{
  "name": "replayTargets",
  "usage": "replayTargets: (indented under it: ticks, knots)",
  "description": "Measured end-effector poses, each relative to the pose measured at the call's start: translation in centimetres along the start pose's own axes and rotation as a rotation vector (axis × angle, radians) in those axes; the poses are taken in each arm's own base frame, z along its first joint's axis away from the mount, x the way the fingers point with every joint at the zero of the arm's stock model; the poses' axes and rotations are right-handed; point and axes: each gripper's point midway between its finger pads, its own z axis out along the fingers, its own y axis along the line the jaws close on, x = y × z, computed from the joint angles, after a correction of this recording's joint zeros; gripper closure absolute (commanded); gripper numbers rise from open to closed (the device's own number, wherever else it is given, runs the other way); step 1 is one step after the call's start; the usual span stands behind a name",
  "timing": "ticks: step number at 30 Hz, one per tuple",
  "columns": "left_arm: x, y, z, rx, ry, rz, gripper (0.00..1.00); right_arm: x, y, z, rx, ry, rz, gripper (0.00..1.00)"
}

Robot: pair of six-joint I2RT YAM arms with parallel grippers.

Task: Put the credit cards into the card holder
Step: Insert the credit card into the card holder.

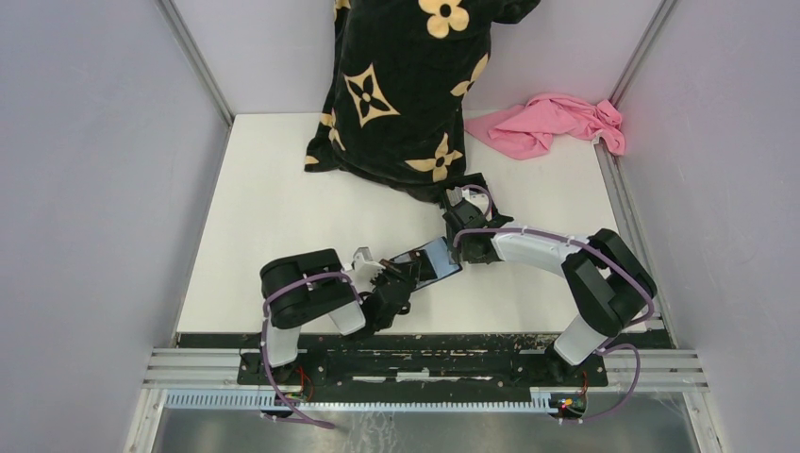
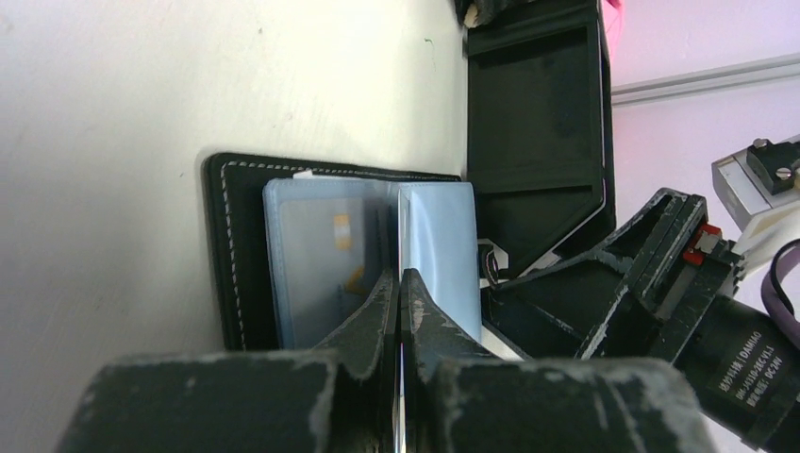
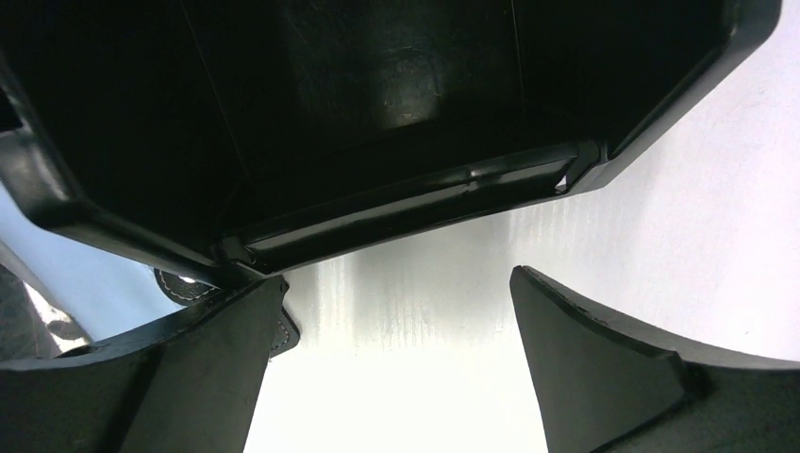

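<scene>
Card holder point(image 2: 236, 255) open on counter point(image 2: 141, 94), 1 chip card point(image 2: 325, 255) in its left sleeve. Left jaws pinched on thin upright leaf point(image 2: 397, 226) at fold; right jaws wide apart at black tray point(image 2: 538, 113).

card holder point(image 2: 222, 255): black, white stitching, open flat on the counter point(image 2: 113, 113), bluish-grey pockets up. first card point(image 2: 330, 250), yellow chip showing, sits in a pocket. thin sleeve leaf point(image 2: 401, 226), edge-on, pinched in my left claw point(image 2: 401, 278) over the fold.

Black card holder point(image 2: 223, 264), white stitching, pale blue pockets. Black fabric point(image 1: 396, 94), cream flowers, twelve o'clock; pink rag point(image 1: 552, 123), one o'clock.
</scene>
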Motion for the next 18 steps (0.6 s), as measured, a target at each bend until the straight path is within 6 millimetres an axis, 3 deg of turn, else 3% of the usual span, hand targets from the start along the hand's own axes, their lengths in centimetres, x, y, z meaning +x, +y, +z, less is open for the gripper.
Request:
replayTargets:
  ticks: [9, 18]
  knots:
    - [0.8, 0.6, -1.7, -0.006, -0.002, -0.059, 0.97, -0.1, 0.3, 0.1, -0.004, 0.002, 0.014, 0.00]
    - [0.3, 1.0, -1.8, -0.028, -0.053, -0.126, 0.97, -0.2, 0.7, 0.2, -0.022, 0.004, 0.020, 0.01]
